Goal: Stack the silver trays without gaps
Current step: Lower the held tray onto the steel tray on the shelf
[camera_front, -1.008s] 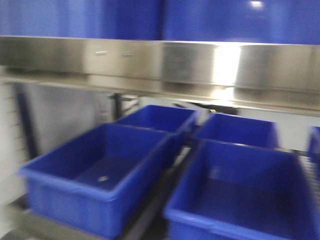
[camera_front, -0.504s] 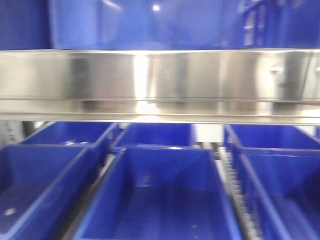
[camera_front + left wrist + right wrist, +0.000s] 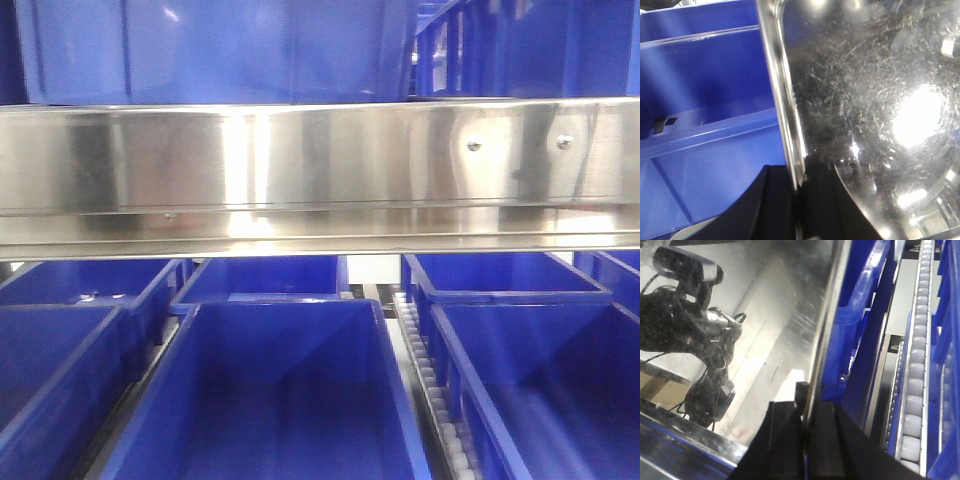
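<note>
No silver tray or gripper shows in the front view. In the left wrist view a shiny, scratched silver tray fills the right half. Its rolled rim runs down into my left gripper, whose black fingers are shut on that rim. The right wrist view shows a silver tray on the left, its mirror surface reflecting a camera and cables. My right gripper is shut on its thin edge. I cannot tell whether both views show the same tray.
A long brushed-steel rail with screws spans the front view. Blue bins stand above it and several open blue bins below. A roller track runs between bin rows. Blue bin walls lie close beside the left gripper.
The front view has swung round: the rail sat high and slanted earlier and now runs level across the middle. The lower bins are seen square-on.
</note>
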Motion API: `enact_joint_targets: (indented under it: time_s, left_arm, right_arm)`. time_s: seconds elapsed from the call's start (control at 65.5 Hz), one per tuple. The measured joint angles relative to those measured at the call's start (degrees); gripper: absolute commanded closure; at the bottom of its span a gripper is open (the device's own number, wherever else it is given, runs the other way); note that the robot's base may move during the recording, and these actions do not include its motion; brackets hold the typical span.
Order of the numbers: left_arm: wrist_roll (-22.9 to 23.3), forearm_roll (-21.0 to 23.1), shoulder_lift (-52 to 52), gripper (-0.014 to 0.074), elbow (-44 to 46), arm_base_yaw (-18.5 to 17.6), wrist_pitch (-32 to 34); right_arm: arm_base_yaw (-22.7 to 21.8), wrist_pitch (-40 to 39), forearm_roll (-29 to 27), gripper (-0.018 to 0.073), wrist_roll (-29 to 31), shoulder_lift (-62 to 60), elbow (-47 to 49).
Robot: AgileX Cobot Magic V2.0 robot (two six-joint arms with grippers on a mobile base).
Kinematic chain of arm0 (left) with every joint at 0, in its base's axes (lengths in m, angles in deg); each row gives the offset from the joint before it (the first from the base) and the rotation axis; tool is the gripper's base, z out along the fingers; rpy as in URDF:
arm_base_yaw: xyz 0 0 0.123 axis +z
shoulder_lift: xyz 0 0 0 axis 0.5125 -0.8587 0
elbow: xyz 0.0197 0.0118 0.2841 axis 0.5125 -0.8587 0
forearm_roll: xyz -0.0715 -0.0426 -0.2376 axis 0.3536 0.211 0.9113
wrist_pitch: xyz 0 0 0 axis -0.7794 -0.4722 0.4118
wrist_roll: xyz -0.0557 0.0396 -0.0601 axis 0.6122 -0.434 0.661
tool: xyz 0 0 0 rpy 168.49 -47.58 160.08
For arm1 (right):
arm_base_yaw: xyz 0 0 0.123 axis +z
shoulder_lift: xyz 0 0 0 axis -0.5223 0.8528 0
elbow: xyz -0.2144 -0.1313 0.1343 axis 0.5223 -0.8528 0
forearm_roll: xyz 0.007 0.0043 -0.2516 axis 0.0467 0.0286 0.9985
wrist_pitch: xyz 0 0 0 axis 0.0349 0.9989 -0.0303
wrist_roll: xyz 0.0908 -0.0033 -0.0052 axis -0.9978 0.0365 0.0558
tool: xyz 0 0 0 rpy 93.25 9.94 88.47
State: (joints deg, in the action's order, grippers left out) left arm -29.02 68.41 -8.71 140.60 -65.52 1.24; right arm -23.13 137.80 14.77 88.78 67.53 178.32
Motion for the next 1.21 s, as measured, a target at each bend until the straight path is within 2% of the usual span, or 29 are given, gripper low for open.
enact_joint_targets:
  time_s: [1.206]
  left_arm:
    - [0.0,0.0,0.0,0.0604,0.0,0.0,0.0]
  right_arm:
    - [0.0,0.6,-0.8,0.0629,0.0,0.0,0.0]
